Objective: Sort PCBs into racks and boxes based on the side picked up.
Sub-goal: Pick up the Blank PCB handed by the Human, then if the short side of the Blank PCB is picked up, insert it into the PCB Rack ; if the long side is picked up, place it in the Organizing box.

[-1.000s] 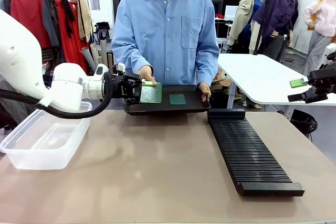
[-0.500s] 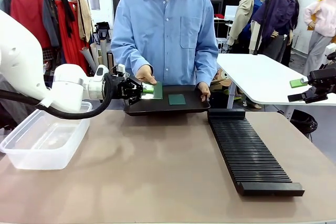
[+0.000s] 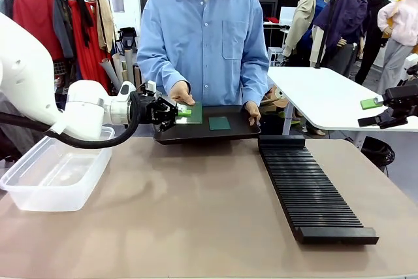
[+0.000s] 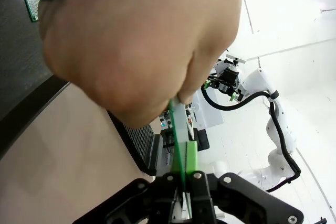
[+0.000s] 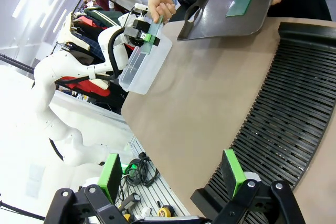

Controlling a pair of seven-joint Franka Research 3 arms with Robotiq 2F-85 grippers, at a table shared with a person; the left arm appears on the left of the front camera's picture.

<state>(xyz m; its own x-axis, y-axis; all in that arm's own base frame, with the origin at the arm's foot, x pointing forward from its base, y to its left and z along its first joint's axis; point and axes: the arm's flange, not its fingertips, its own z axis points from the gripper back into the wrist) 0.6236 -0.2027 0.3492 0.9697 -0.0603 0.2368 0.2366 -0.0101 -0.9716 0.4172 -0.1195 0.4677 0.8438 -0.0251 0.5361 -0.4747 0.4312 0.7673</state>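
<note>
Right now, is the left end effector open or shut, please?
Shut: the left end effector pinches the PCB by its edge; the person's hand holds it too.

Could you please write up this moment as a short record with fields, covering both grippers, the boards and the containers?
left gripper: jaws shut on one edge of a PCB at the black tray's left end
person's hand: pinching that PCB too, near the jaws
second PCB: lying flat on the tray, which the person's other hand holds
right gripper: jaws open, empty, raised at far right
rack: on table, robot's right
clear box: on table, robot's left
</note>
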